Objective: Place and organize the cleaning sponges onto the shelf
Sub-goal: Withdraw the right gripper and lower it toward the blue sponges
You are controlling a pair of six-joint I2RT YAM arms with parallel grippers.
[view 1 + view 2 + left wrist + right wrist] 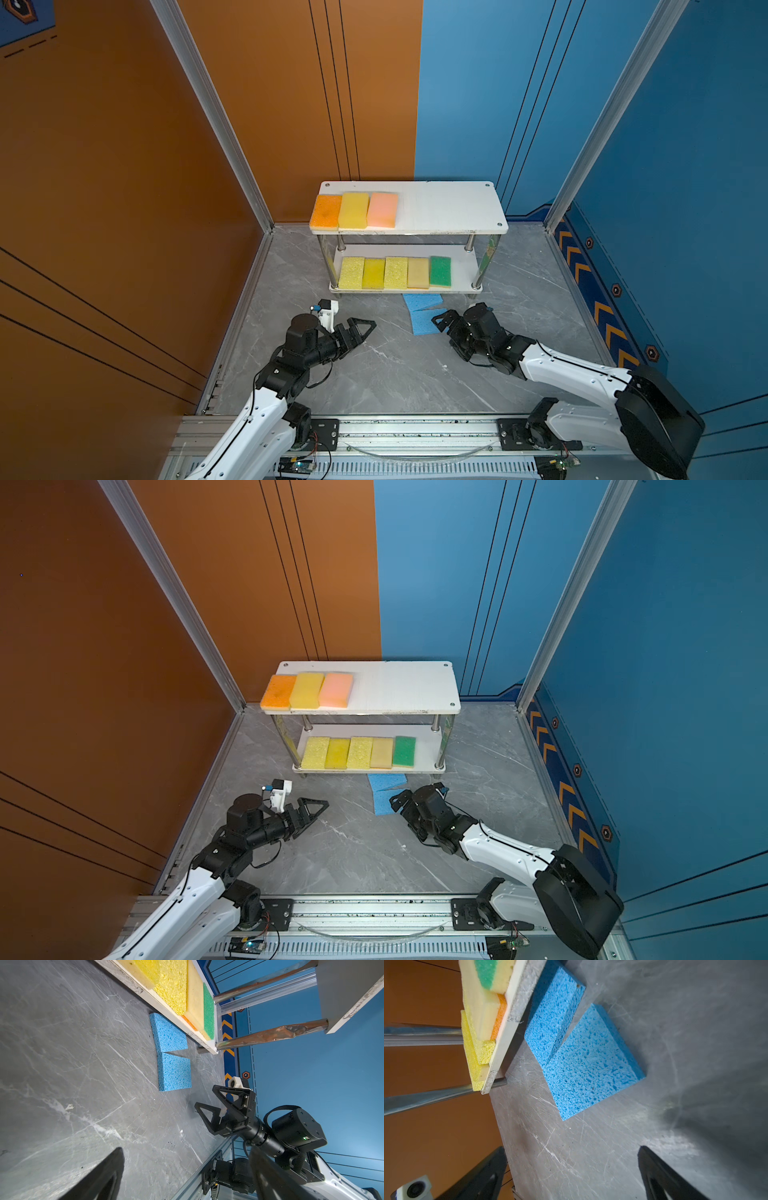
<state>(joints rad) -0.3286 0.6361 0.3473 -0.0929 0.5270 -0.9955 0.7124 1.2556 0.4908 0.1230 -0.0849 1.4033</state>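
On the shelf (pixel 449 208), in both top views, the upper board carried three sponges side by side at its left end: orange sponge (pixel 326 212), yellow sponge (pixel 353 210), pink sponge (pixel 382 210). Lower board held a row along its front edge, from the left: three yellow sponges (pixel 351 272) (pixel 374 273) (pixel 396 272), beige sponge (pixel 418 272), green-faced sponge (pixel 440 271). Two blue sponges (pixel 422 300) (pixel 424 322) lay on the table (pixel 395 374) just before the shelf's front edge, meeting at one corner. Left gripper (pixel 365 330) hung left of them, right gripper (pixel 441 326) near the nearer one.

Left wrist view: right gripper's fingers (pixel 207 1113) stood spread, empty, apart from the blue sponges. Left gripper's own finger (pixel 108 1174) showed blurred, jaws wide, only table between.

Right wrist view: own fingers (pixel 483 1174) wide apart over bare table. Farther blue sponge lay against the lower board's edge.
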